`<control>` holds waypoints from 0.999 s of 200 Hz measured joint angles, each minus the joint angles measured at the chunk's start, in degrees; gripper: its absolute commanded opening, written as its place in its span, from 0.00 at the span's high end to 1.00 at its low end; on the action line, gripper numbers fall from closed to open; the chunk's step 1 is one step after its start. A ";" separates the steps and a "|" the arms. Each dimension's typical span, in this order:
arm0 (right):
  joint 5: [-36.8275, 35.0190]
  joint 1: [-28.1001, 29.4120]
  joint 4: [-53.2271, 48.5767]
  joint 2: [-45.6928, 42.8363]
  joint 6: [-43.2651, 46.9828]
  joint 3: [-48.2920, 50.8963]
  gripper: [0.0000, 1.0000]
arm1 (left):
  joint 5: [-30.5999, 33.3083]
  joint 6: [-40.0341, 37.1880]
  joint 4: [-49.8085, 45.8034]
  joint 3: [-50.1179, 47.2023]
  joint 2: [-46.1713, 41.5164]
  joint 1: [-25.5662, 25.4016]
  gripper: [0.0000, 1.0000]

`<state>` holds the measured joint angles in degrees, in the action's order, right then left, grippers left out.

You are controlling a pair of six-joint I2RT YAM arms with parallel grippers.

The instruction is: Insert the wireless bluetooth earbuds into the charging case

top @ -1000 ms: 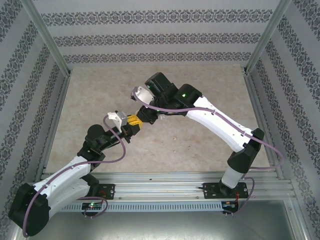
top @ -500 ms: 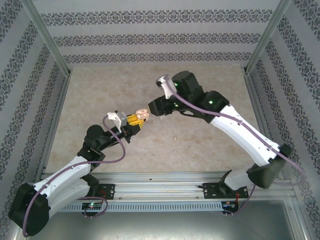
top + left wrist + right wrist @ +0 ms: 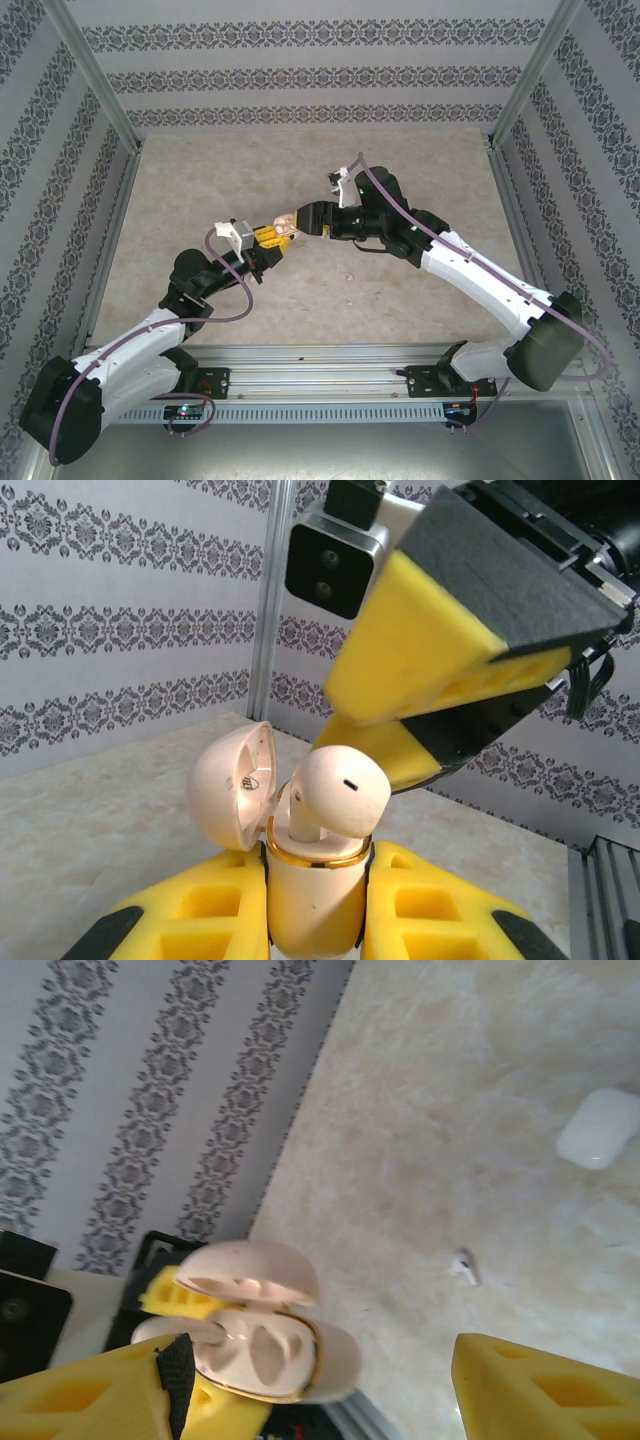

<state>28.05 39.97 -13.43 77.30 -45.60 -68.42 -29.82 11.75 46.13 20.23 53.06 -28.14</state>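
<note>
My left gripper [image 3: 315, 880] is shut on a cream charging case [image 3: 310, 900] with a gold rim, held upright with its lid [image 3: 225, 790] open. A cream earbud [image 3: 340, 790] with a dark slot stands stem-down in the case. My right gripper [image 3: 320, 1400] is open, its yellow fingers [image 3: 400, 660] just above and behind the earbud and no longer clamping it. In the top view the two grippers meet at the case [image 3: 285, 224] above mid-table. On the table, in the right wrist view, lie a tiny white earbud [image 3: 463, 1266] and a glossy white case [image 3: 598, 1128].
The marble-patterned tabletop [image 3: 400, 170] is bounded by patterned walls and aluminium posts [image 3: 95, 85]. A metal rail [image 3: 330, 355] runs along the near edge by the arm bases.
The right gripper has opened and left the earbud standing in the case. Its arm swung out to the right and lower. The left arm kept the case still.
</note>
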 measured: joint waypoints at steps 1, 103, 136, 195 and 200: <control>0.17 0.00 0.24 0.07 -0.20 0.00 0.31 | 0.00 0.07 0.02 0.02 0.00 0.00 1.00; 5.97 0.00 9.88 1.31 -7.78 2.73 0.31 | -0.11 1.42 3.74 0.02 0.85 0.00 1.00; 6.69 0.00 11.67 1.31 -8.98 4.17 0.36 | 0.09 2.10 4.81 0.02 0.90 0.00 1.00; 9.20 -0.02 16.72 1.31 -12.59 6.45 0.64 | 0.26 3.13 7.17 0.02 2.05 0.00 1.00; 9.20 -0.13 17.11 1.31 -13.16 6.58 0.67 | 0.48 3.19 7.41 0.04 2.05 0.02 1.00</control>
<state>37.26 39.83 3.68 78.61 -58.76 -61.84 -29.34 14.94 53.54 20.27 55.11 -28.12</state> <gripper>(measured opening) 0.406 0.212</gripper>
